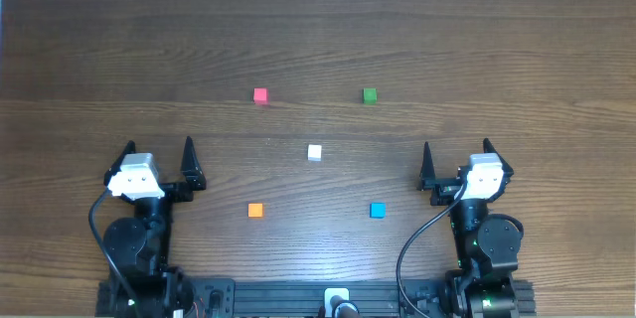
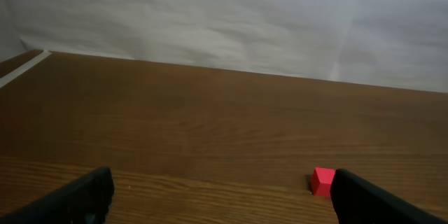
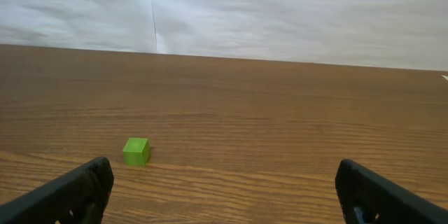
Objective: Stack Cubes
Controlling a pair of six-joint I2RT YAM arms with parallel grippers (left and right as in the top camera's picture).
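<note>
- Your five cubes all sit apart on the brown wood-grain surface, each one small, solid-coloured and flat on a face, none stacked.
- pink cube: far row, left of centre. In the left wrist view it looks redder and sits just beside the inner edge of one finger, ahead of the tip.
- green cube: far row, right of centre, level with the pink cube. In the right wrist view it's bright lime, turned a little so that two side faces show.
- white cube: middle of the layout, between the two rows.
- orange cube: near row, left, roughly below the pink one in the top view.
- blue cube: near row, right, level with the orange cube.
- Your left gripper: well above the surface near its base, left of the orange cube, black fingers spread wide, nothing between them.
- Your right gripper: well above the surface near its base, right of the blue cube, spread wide too, holding nothing.
- Neither gripper touches any cube.
- white backdrop stands behind the far edge of the surface in both wrist views.
</note>
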